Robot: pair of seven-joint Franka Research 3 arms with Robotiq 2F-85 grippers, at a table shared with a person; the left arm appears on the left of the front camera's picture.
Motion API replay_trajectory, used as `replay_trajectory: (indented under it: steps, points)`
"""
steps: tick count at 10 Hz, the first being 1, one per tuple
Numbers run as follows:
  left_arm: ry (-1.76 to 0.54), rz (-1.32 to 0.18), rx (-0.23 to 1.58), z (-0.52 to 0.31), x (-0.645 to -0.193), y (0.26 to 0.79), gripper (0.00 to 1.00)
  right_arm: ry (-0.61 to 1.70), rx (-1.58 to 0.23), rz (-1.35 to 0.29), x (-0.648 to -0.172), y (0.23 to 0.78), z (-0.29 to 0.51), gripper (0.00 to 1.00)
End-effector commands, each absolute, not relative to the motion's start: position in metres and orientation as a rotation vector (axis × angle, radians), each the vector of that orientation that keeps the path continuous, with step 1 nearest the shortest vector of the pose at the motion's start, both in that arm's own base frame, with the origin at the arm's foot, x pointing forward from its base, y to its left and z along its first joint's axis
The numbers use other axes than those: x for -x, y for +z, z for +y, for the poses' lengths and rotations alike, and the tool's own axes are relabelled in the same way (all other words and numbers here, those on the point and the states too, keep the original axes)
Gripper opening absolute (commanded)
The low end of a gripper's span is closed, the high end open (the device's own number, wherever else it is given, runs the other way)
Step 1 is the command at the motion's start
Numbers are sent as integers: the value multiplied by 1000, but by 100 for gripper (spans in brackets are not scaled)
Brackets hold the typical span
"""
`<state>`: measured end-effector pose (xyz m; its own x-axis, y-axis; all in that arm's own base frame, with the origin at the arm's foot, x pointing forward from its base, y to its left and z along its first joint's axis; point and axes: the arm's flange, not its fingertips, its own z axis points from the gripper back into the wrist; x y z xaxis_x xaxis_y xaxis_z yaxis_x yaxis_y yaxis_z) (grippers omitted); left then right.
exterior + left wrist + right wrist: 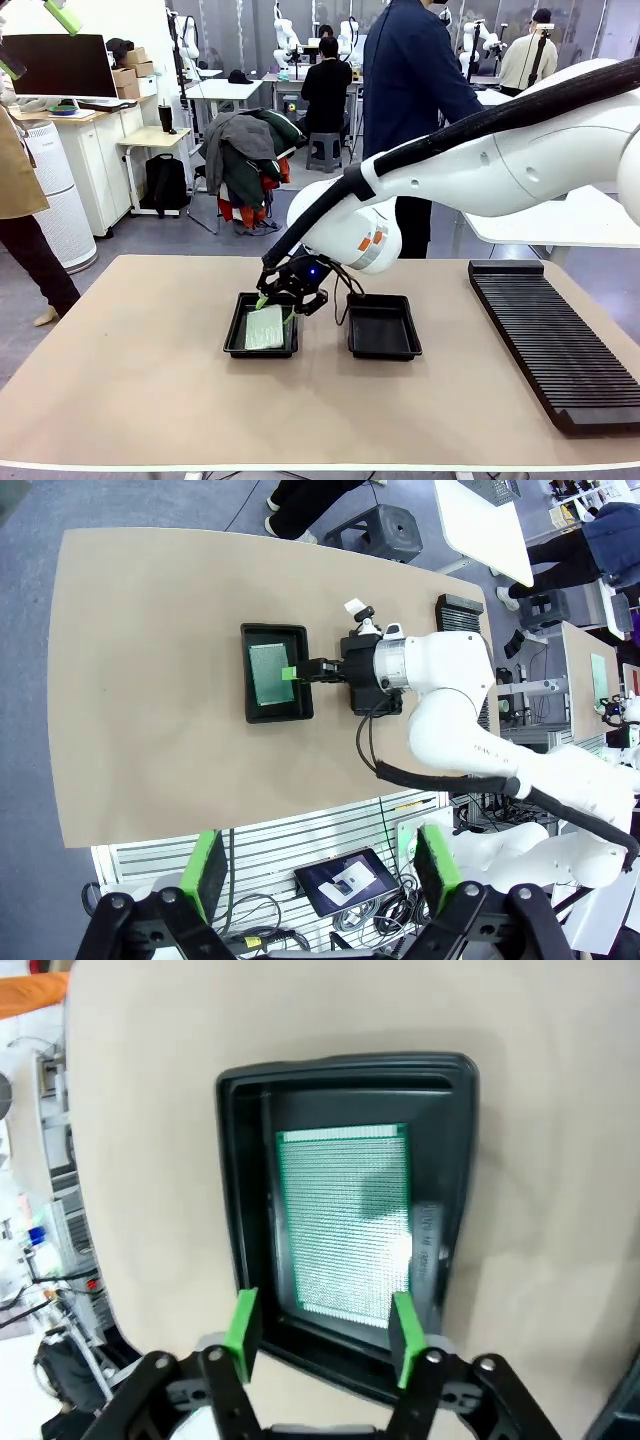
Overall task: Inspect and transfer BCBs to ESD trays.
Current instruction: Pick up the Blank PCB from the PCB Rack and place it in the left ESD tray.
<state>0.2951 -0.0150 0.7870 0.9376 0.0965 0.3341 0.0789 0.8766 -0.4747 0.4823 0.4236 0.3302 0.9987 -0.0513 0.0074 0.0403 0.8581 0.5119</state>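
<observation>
A green BCB [345,1220] lies flat in the left ESD tray [232,335], and it also shows from high above as the BCB [268,672] in that tray [275,712]. My right gripper [325,1328] hovers open just over the board's far end, its green pads [245,1322] set about a board's width apart. In the front view the right gripper [275,300] hangs over the tray's far edge. The second ESD tray [383,345] beside it holds nothing. My left gripper [320,870] is raised high over the table, open with nothing between its fingers.
A long black slotted rack [550,340] lies along the table's right side. A person in dark clothes [415,90] stands beyond the far edge. The right arm [480,160] spans the table from the right. A tablet [345,880] sits below the table's near edge.
</observation>
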Motion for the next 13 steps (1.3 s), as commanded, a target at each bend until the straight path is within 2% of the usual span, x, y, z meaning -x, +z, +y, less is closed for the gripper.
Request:
replay_trajectory:
  steps: [1, 2, 3, 5, 10, 13]
  points:
    - [13, -362, 508, -14, -295, 785, 100, -54, -391, -10, -479, 351, 430, 78]
    - [13, -362, 508, -14, -295, 785, 100, -52, -337, -11, -479, 356, 430, 82]
    - [13, -362, 508, -14, -295, 785, 100, -51, -269, -14, -477, 365, 428, 92]
    - [13, -362, 508, -14, -295, 785, 100, -28, -204, -14, -472, 379, 425, 100]
    - [13, -362, 508, -14, -295, 785, 100, 32, -144, -10, -469, 390, 418, 100]
    - [13, -362, 508, -14, -295, 785, 100, 25, -175, 0, -471, 388, 418, 100]
